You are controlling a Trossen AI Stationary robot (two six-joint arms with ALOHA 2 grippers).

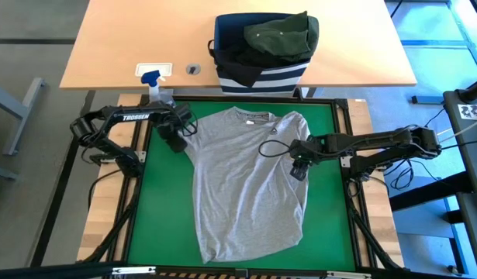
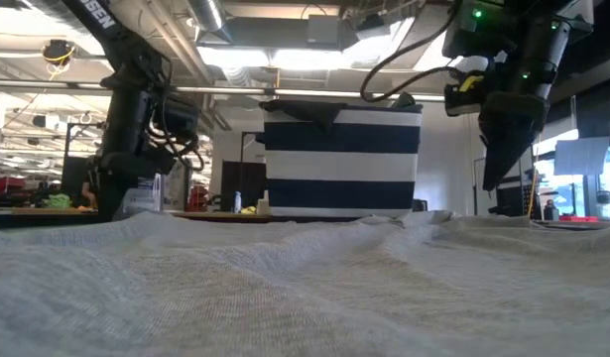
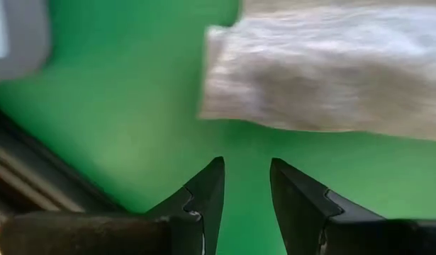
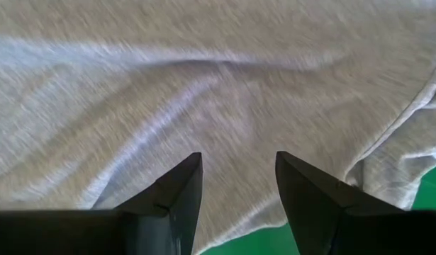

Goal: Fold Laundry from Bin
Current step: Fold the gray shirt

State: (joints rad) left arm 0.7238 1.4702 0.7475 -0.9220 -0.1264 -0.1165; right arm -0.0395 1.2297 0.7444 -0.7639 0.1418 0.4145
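Note:
A light grey T-shirt [image 1: 246, 182] lies spread on the green mat [image 1: 164, 225], collar toward the far edge. My left gripper [image 1: 176, 142] hovers open over the mat beside the shirt's left sleeve [image 3: 331, 78]. My right gripper [image 1: 298, 169] is open above the shirt's right side [image 4: 225, 106], near the right sleeve. The navy striped bin [image 1: 261, 50] stands on the wooden table behind the mat, with a dark olive green garment [image 1: 283, 35] and a black one [image 1: 238, 50] in it.
A clear spray bottle with a blue nozzle [image 1: 153, 81] stands at the mat's far left corner. The mat has a raised black frame [image 1: 343, 132] around it. Bare mat shows left of the shirt and at its right near corner.

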